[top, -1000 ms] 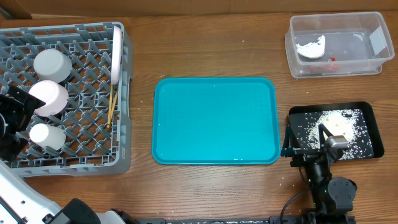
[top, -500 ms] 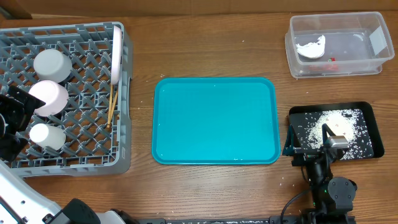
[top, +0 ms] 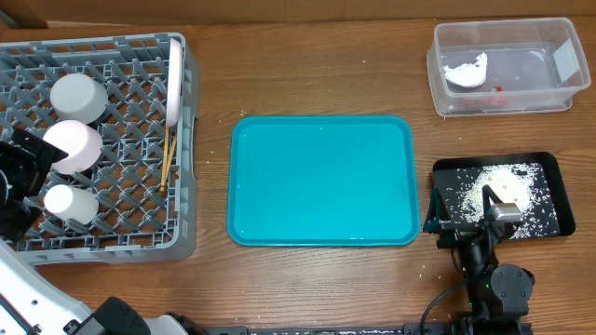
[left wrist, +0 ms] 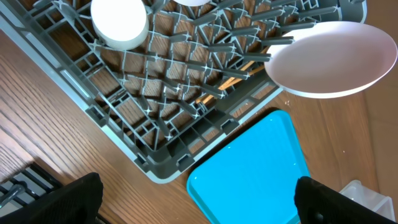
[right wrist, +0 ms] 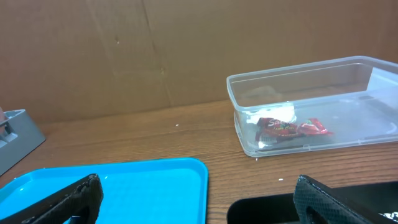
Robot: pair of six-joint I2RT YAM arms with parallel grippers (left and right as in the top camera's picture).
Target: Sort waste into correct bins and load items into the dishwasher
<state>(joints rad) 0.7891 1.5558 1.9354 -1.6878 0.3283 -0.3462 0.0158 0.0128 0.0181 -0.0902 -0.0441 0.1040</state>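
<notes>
Gaping wide with nothing between its fingers, the right gripper (right wrist: 202, 200) hovers by the bench's (top: 307, 84) right near corner, at the near left part of the black tray (top: 551, 164). Rice grains (top: 503, 184) lie scattered in that tray, thickest around its middle. A few stray grains sit on the bench toward the near edge.

Further out, toward the right far corner, the clear tub (top: 521, 104) holds the crumpled napkin (top: 466, 73) and the red wrapper (top: 495, 93). They lie close together at the tub's left end. A white label (top: 565, 60) shows on the tub's right end. The teal tray (top: 321, 181) lies flat mid-bench, well apart from both bins.

The left gripper (left wrist: 199, 202) is also spread open and grips nothing. It is at the left edge, by the near left part of the grey dish rack (top: 112, 234), and its camera looks across the lattice toward the teal tray.

The rack fills the left far corner. The plate (top: 175, 82) stands on edge along the rack's right side. The chopsticks (top: 168, 158) lie in the lattice just beside it, toward the near edge. Along the rack's left side, one bowl (top: 76, 96) sits farthest, the second bowl (top: 73, 144) is next to it, and the small cup (top: 67, 202) is nearest the near edge. They are mouth-down.
</notes>
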